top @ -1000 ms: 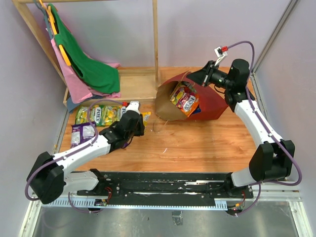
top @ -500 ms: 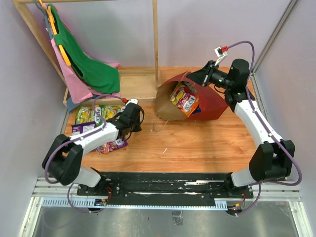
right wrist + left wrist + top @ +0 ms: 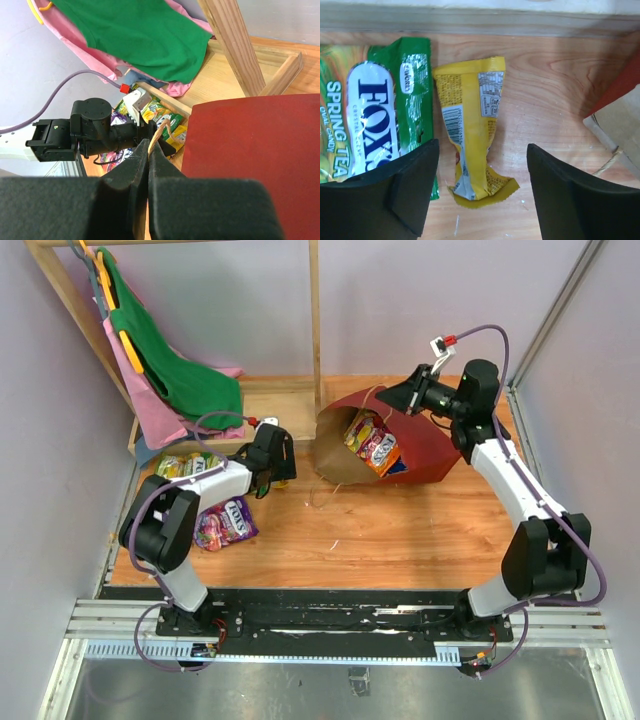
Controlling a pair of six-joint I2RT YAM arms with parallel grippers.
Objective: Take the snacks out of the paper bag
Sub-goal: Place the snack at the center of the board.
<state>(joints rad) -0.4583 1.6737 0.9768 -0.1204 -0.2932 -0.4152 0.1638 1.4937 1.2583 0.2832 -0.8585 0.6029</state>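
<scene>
progress: part done, several packets (image 3: 190, 468) lie on the table (image 3: 400, 530) left of the bag (image 3: 425, 445); yellow packet (image 3: 470, 125) under my left gripper (image 3: 481, 170), jaws apart, holding nothing | left: more snacks (image 3: 375, 445) inside the tipped bag, its handle (image 3: 160, 131) pinched in my closed right gripper (image 3: 149, 150) | around: cloths (image 3: 170, 370) on rack behind, rack post (image 3: 316, 320) near bag mouth

Left wrist view: green packet (image 3: 380, 115) is cut off by the frame edge left of the left gripper (image 3: 481, 150), its lower end hidden behind a finger. Paper bag (image 3: 620, 122), right of the gripper: only a corner shows.
Right wrist view: right gripper (image 3: 148, 160) is blurred, and the handle (image 3: 161, 131) disappears between its pressed-together fingers.
</scene>
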